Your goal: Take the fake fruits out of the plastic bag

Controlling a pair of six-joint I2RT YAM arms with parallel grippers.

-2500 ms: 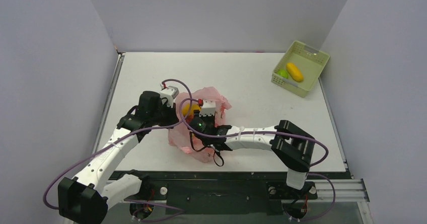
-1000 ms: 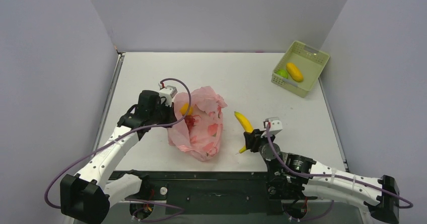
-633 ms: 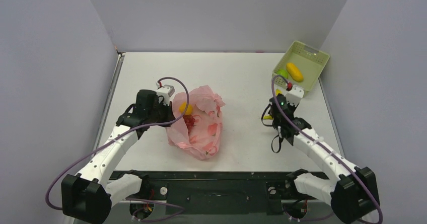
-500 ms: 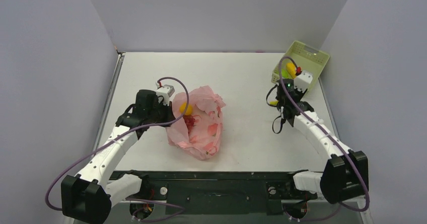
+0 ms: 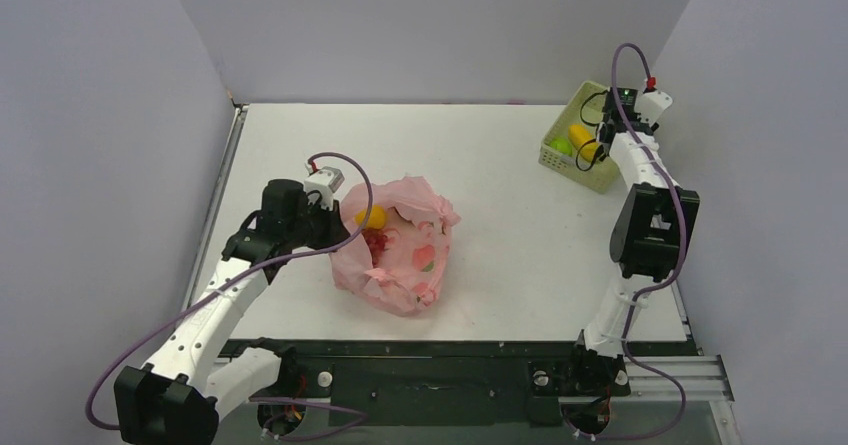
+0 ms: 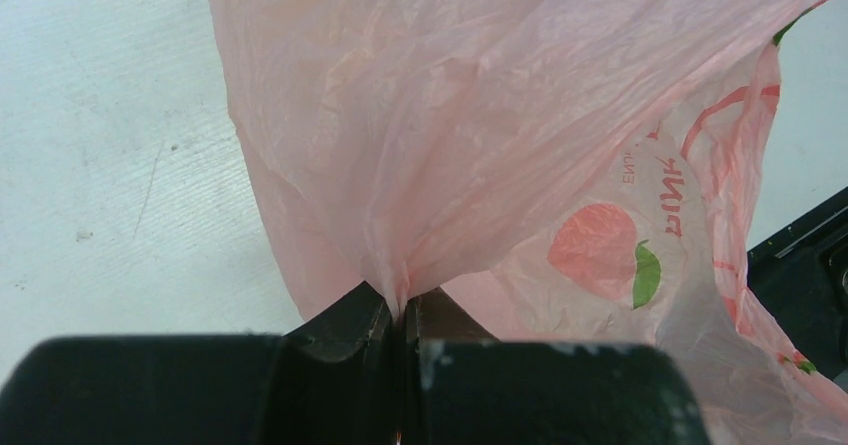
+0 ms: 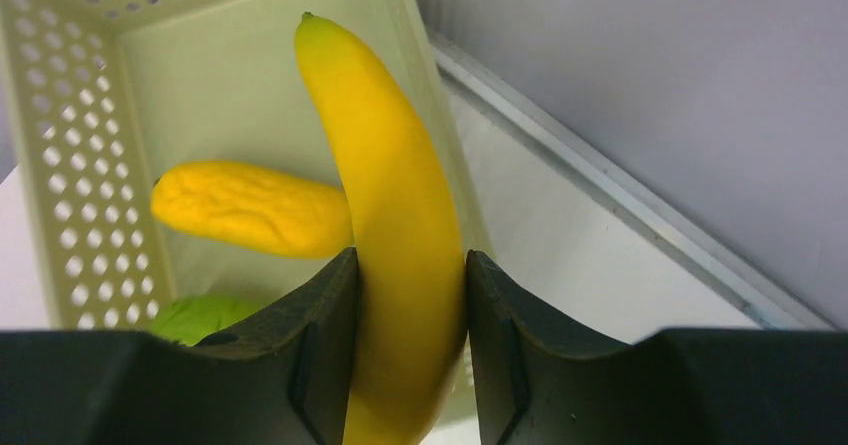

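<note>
Fake fruits (image 5: 580, 135): two sit in the upper-right basket (image 5: 570, 170), the banana (image 7: 380, 145) clamped in the right gripper (image 7: 407, 265) above (left gripper (image 6: 402, 305) pinches the plastic bag (image 5: 410, 265)); others lie bagged at centre.

The plastic bag (image 6: 450, 145) is translucent pink, printed with a red-pink peach (image 6: 592, 248), green leaf, pink lettering. Now the banana (image 7: 390, 195), bright yellow, greenish tip. The basket (image 7: 70, 165) is pale green, dotted with holes. One yellow-orange fruit (image 7: 250, 210), one green fruit (image 7: 195, 317).
</note>
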